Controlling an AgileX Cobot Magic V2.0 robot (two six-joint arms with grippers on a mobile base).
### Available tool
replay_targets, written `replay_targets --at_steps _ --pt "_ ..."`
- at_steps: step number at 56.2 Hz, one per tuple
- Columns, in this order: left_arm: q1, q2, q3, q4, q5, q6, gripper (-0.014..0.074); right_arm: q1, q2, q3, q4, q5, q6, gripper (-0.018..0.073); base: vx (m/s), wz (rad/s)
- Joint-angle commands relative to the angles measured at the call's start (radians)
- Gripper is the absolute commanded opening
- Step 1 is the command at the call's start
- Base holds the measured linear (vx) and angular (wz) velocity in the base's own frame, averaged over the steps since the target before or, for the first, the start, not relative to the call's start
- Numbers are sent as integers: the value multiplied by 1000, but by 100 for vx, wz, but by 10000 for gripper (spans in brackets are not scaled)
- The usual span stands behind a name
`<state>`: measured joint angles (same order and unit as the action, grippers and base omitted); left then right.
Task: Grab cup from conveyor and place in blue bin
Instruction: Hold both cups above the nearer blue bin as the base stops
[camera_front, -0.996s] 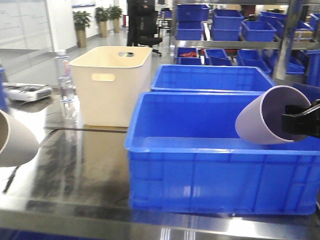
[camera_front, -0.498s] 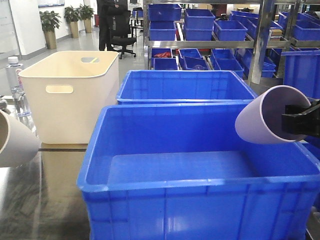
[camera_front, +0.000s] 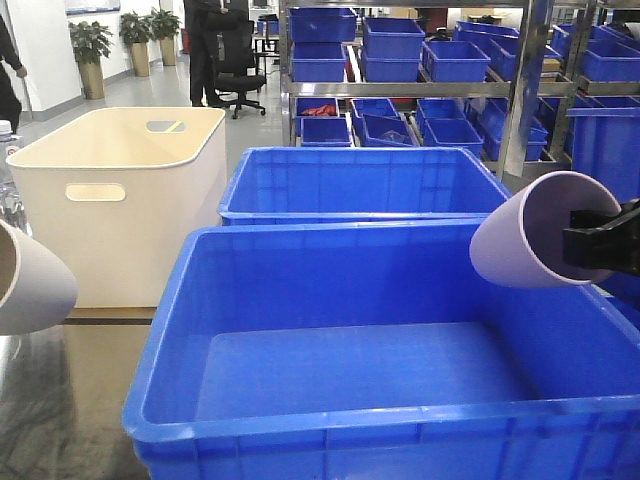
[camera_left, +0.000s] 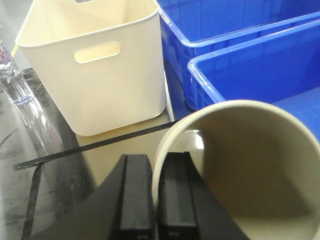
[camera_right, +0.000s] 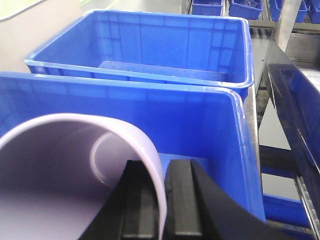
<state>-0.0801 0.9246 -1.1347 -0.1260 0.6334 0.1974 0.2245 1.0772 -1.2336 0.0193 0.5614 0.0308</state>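
My right gripper (camera_right: 161, 200) is shut on the wall of a lilac cup (camera_right: 60, 165), one finger inside and one outside. In the front view that cup (camera_front: 535, 240) lies on its side in the air over the right part of the near blue bin (camera_front: 160, 340). My left gripper (camera_left: 155, 192) is shut the same way on the rim of a beige cup (camera_left: 250, 165). This beige cup (camera_front: 25, 290) shows at the left edge of the front view, left of the bin and above the steel table. The conveyor is out of view.
A second blue tub (camera_front: 360, 185) stands directly behind the near bin. A cream tub with handle slots (camera_front: 120, 200) is at the back left, with a water bottle (camera_left: 12, 80) beside it. Shelves of small blue bins (camera_front: 450, 60) stand behind, and a steel frame (camera_right: 280, 75) runs along the right.
The whole view has closed in on the bins: the near blue bin looms larger and lower, and the cream tub has slid left. Both cups stay gripped in the same spots.
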Motion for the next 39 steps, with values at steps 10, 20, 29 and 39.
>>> replay_targets --at_steps 10,20,29,39 --pt "0 -13 -27 -15 -85 -2 -6 0 -22 -32 -5 -91 0 -9 3 -2" --pt "0 -13 -27 -15 -94 -3 -6 0 -22 -32 -5 -91 0 -9 0 0" --pt "0 -13 -27 -15 -91 -3 -6 0 -22 -32 -5 -92 0 -9 0 0" --pt "0 -13 -27 -15 -92 -4 -6 0 -22 -32 -5 -92 0 -9 0 0"
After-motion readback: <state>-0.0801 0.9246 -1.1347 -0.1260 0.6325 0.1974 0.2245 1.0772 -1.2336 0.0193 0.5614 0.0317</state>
